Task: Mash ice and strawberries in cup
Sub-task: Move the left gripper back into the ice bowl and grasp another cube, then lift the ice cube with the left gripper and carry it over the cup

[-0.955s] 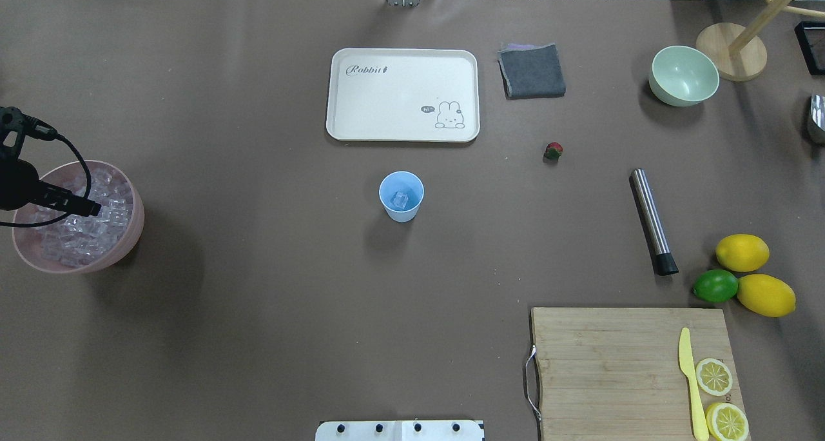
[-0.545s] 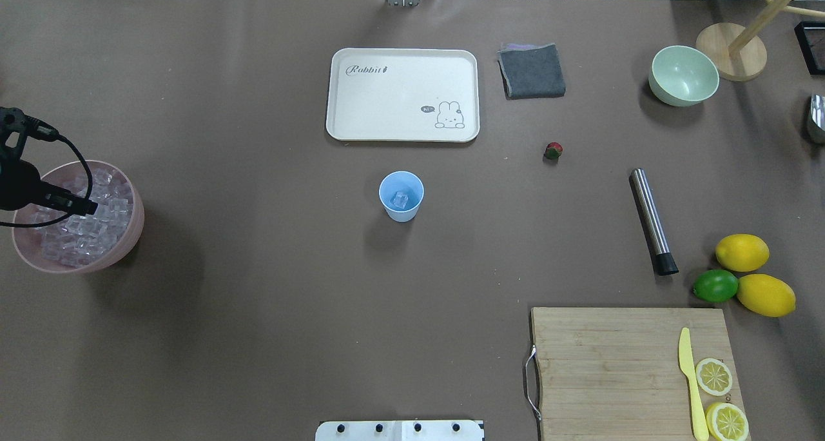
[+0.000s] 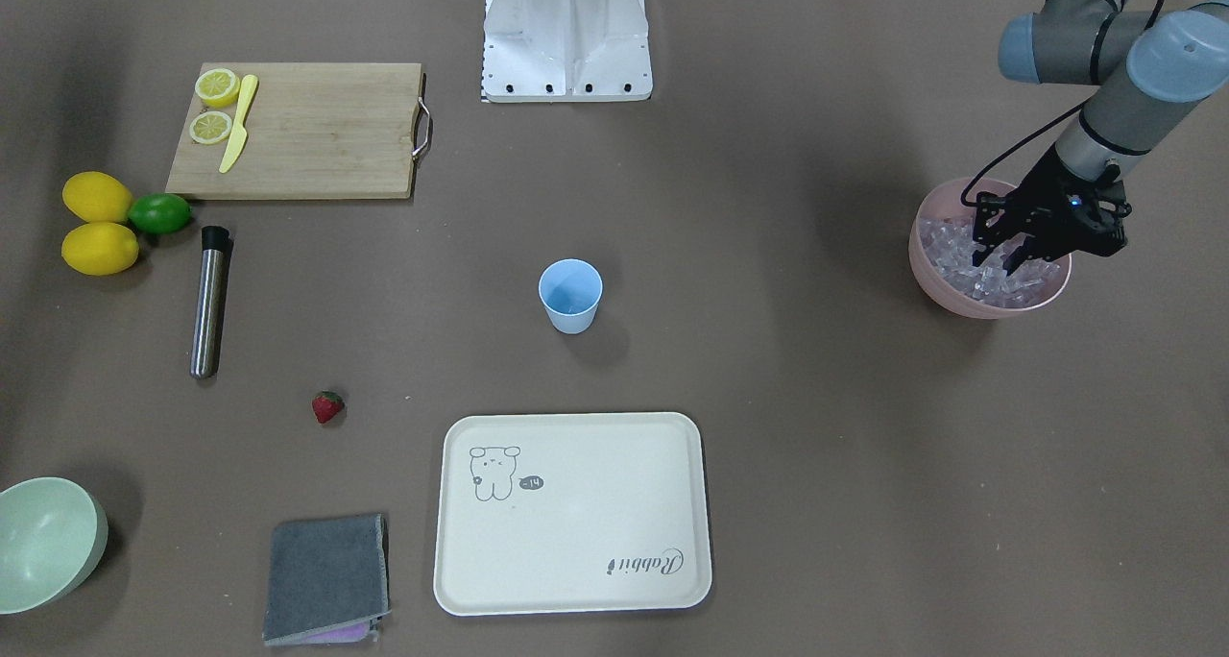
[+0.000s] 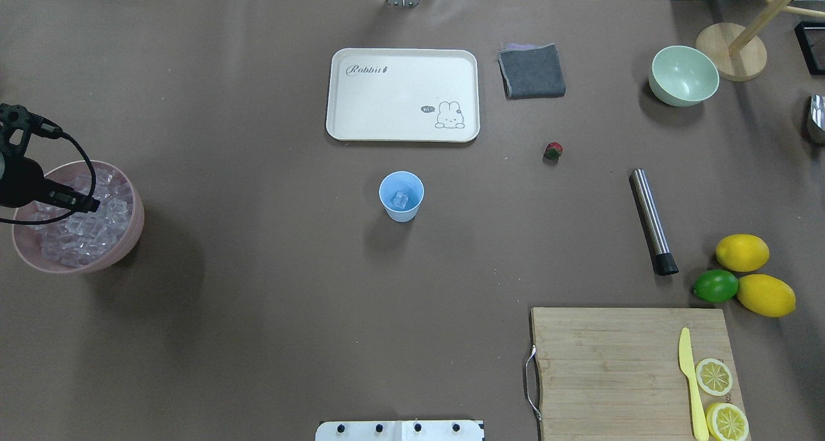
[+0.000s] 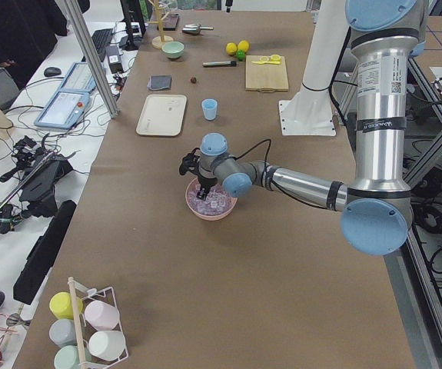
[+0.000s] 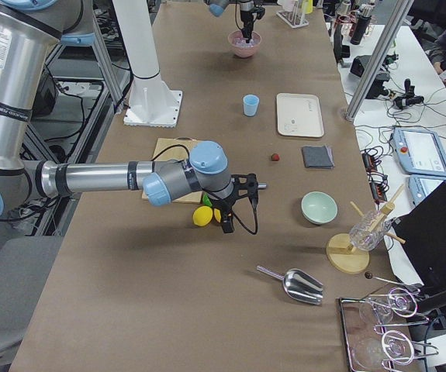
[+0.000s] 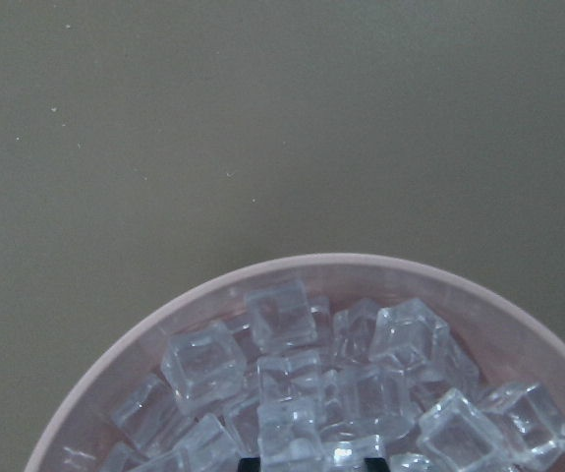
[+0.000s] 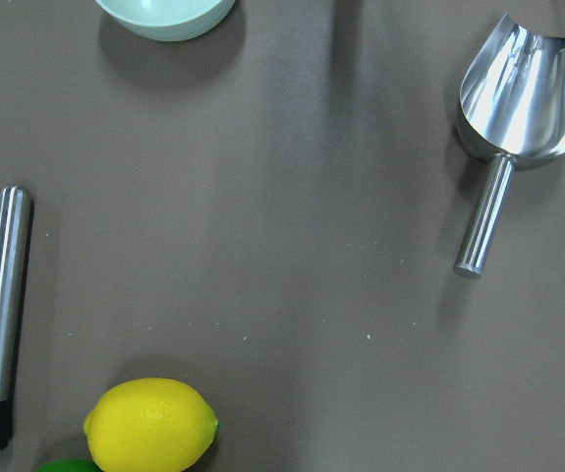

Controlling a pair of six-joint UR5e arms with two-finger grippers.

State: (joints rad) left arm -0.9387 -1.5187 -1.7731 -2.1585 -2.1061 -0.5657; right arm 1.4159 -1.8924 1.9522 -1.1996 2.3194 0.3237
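Left gripper (image 3: 1000, 256): above the pink bowl (image 3: 936, 287), fingers apart, tips down among the ice (image 3: 960, 249). I note 1 cube (image 4: 400, 200) inside the cup (image 4: 403, 215), mid-table and well apart from that gripper. The strawberry (image 3: 327, 406) lies past the cup, farther still. Right gripper (image 6: 240, 198): open and empty, above the table near the lemons.

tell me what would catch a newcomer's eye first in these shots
The left tool, down over the pink bowl heaped with ice at the table's end on the robot's left, draws the eye first. Next comes the pale blue cup, standing alone mid-table with a little ice at its bottom. A lone red strawberry lies on the brown table cover outside the cup, toward the right arm's side.
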